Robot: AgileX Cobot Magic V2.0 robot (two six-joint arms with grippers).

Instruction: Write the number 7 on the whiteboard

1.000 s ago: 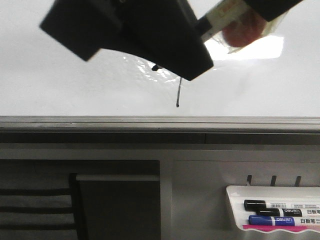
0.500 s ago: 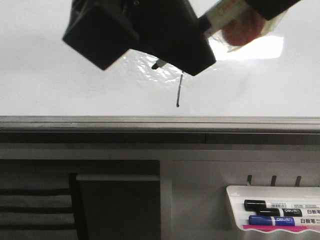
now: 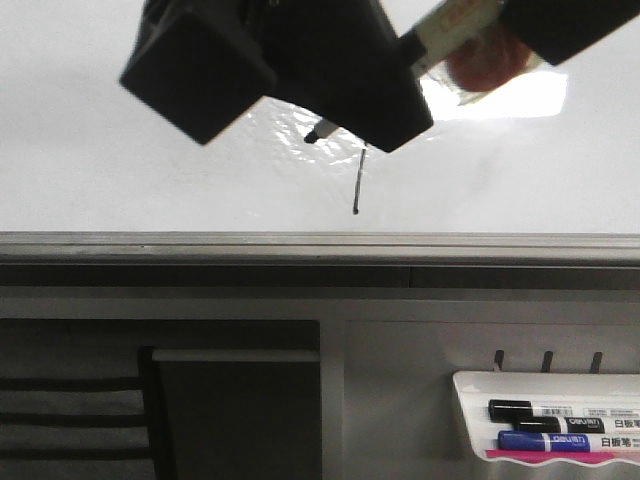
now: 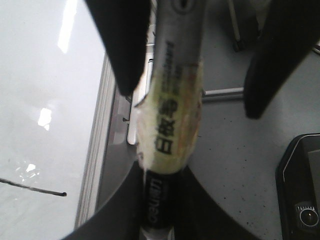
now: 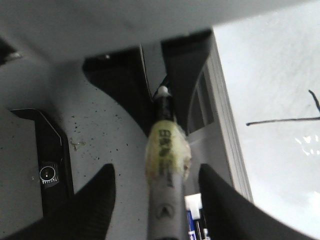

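The whiteboard (image 3: 120, 190) lies flat, with a grey frame along its near edge. The number 7 (image 3: 358, 185) is on it as a thin black downstroke; its top is hidden behind my left gripper. The figure also shows in the left wrist view (image 4: 30, 186) and the right wrist view (image 5: 280, 120). My left gripper (image 3: 340, 105) is shut on a taped marker (image 3: 450, 30). The marker's black tip (image 3: 314, 134) is just left of the stroke's top. My right gripper (image 3: 560, 25) is open, its fingers (image 5: 95, 200) on either side of the marker's far end (image 5: 165, 200) without touching it.
A white marker tray (image 3: 470, 385) hangs below the board's frame at the right, holding a black marker (image 3: 545, 411) and a blue marker (image 3: 560, 441). A dark device (image 4: 302, 200) lies on the grey speckled surface beside the board.
My left gripper's body has swung to the right above the board. The marker tip has stayed near the stroke's top. My right gripper has shifted slightly right.
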